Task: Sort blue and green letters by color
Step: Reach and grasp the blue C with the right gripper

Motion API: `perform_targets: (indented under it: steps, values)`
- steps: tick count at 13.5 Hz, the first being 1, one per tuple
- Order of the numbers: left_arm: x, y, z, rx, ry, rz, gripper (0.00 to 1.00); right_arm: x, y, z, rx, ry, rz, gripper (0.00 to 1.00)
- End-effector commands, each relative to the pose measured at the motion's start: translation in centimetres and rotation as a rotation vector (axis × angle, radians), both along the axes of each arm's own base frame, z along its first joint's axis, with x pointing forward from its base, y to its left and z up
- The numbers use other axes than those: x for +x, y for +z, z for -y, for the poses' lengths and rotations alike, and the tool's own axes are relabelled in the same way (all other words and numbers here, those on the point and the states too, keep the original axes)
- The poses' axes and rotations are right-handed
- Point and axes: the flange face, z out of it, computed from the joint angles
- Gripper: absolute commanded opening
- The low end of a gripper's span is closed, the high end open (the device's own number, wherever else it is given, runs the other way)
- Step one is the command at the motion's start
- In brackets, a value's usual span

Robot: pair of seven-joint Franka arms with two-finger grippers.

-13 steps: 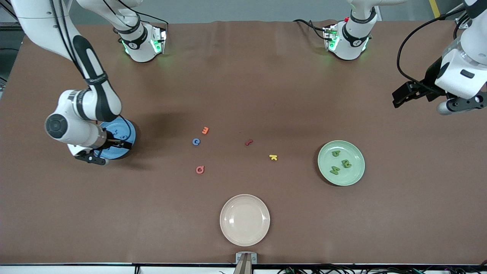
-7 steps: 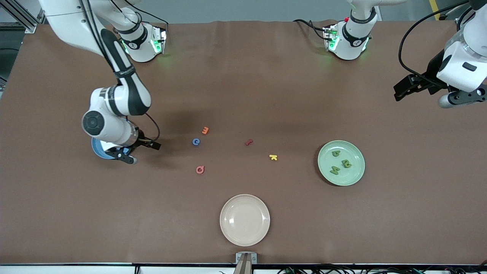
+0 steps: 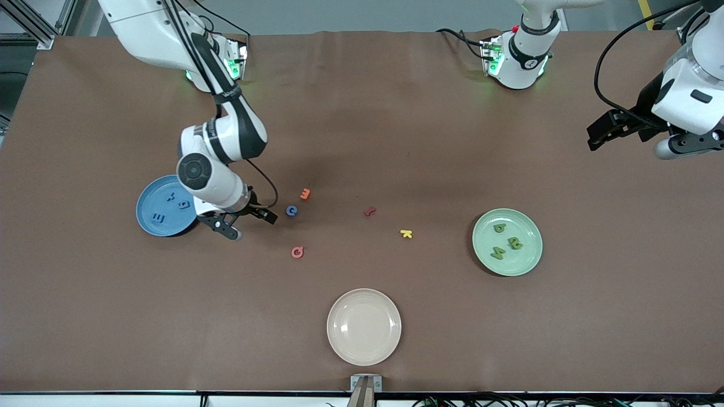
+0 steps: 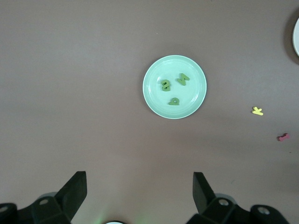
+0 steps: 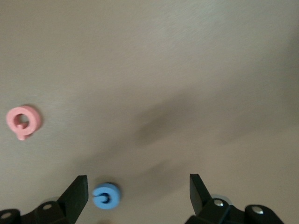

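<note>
Three blue letters lie on the blue plate [image 3: 148, 219]. One more blue letter [image 3: 291, 211] lies on the table; it also shows in the right wrist view [image 5: 106, 196]. My right gripper [image 3: 232, 223] is open and empty, up between the blue plate and that letter; in its wrist view [image 5: 138, 196] the letter lies close to one finger. Three green letters [image 3: 507, 241] lie on the green plate [image 3: 529, 261], also seen in the left wrist view [image 4: 174, 88]. A fourth green letter is not in view. My left gripper [image 3: 679, 148] waits open and empty, high over the left arm's end of the table [image 4: 140, 191].
An orange letter [image 3: 305, 194], a pink letter [image 3: 297, 252], a dark red letter [image 3: 370, 211] and a yellow K [image 3: 406, 233] lie mid-table. An empty cream plate [image 3: 363, 327] sits nearest the front camera.
My right gripper has moved off the blue plate toward the loose blue letter, uncovering the plate. My left arm has shifted slightly.
</note>
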Motion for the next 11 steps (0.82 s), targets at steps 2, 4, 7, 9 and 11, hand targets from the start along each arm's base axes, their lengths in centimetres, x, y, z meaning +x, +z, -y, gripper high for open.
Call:
perform_targets:
  steps: [2, 4, 7, 9, 11]
  values:
    - [-0.5, 1.0, 0.0, -0.015, -0.018, 0.02, 1.0, 0.4, -2.1, -3.4, -0.002, -0.072, 0.016, 0.96]
    - [-0.5, 1.0, 0.1, -0.017, -0.018, 0.02, 1.0, 0.4, -2.8, -5.1, -0.006, -0.086, 0.017, 0.94]
    - [-0.5, 1.0, 0.1, -0.017, -0.02, 0.02, 1.0, 0.1, -3.9, -6.1, -0.008, -0.074, 0.028, 0.82]
    - [-0.5, 1.0, 0.1, -0.016, -0.02, 0.018, 1.0, -0.1, -4.2, -6.2, -0.011, -0.071, 0.024, 0.71]
    - [-0.6, 1.0, 0.1, -0.016, -0.02, 0.02, 1.0, -0.5, -4.5, -6.5, -0.014, -0.064, 0.016, 0.65]
